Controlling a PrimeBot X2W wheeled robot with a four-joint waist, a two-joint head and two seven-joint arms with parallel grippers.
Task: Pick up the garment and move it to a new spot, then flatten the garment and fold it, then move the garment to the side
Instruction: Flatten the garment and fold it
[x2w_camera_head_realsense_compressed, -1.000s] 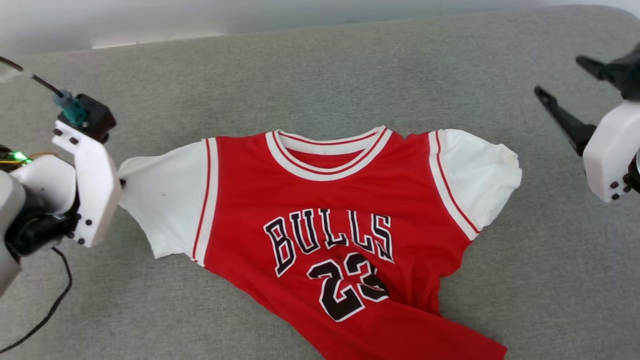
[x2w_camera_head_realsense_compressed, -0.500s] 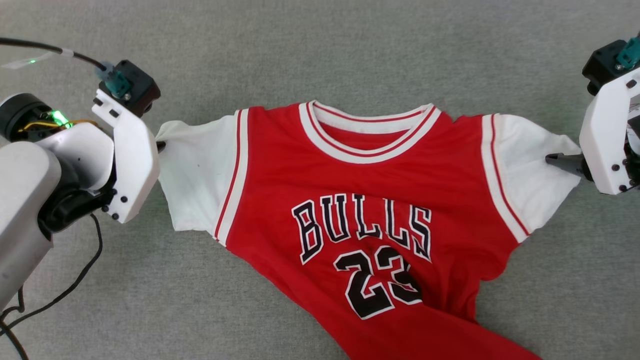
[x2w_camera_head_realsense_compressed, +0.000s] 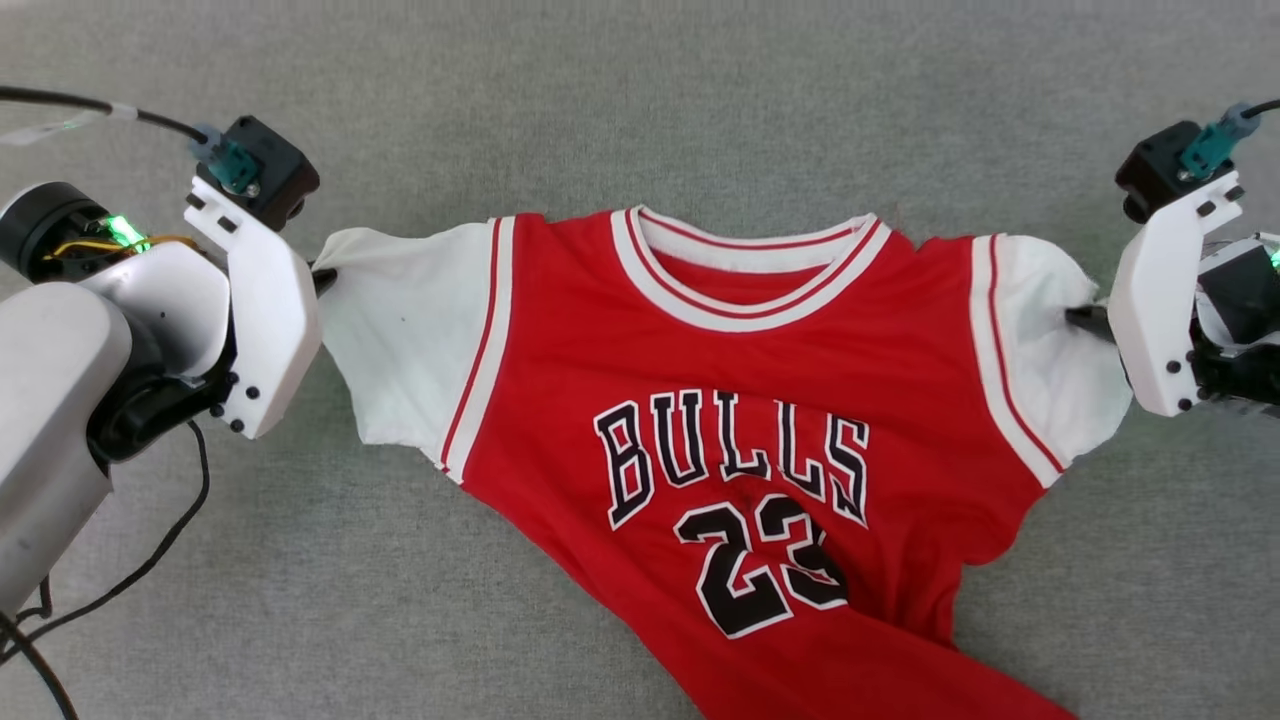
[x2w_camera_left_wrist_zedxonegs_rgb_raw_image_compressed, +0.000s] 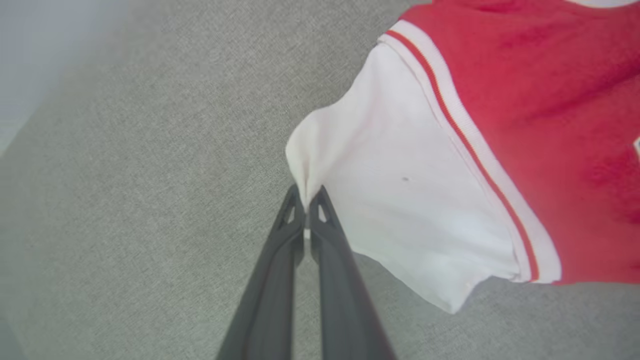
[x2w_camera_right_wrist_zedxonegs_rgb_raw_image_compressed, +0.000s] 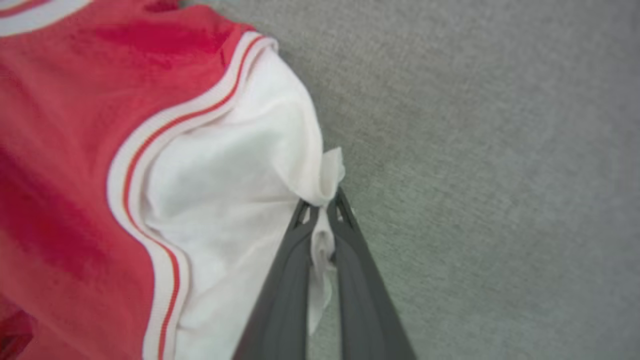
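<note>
Left pincer (x2w_camera_left_wrist_zedxonegs_rgb_raw_image_compressed: 306, 194) and right pincer (x2w_camera_right_wrist_zedxonegs_rgb_raw_image_compressed: 323, 202) each clench a sleeve tip of the garment (x2w_camera_head_realsense_compressed: 740, 370): probably the flattening step, needing an even outward stretch next.

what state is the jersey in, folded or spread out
Mostly spread, front up: the jersey lies on the grey surface with both white sleeves stretched outward. Its lower part is bunched and twisted, not flat.

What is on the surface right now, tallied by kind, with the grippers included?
Garment: 1, the red and white garment
Grippers: 2, left gripper and right gripper, each shut on a sleeve edge of the garment
Surface: 1, grey fabric surface
Total: 4
</note>
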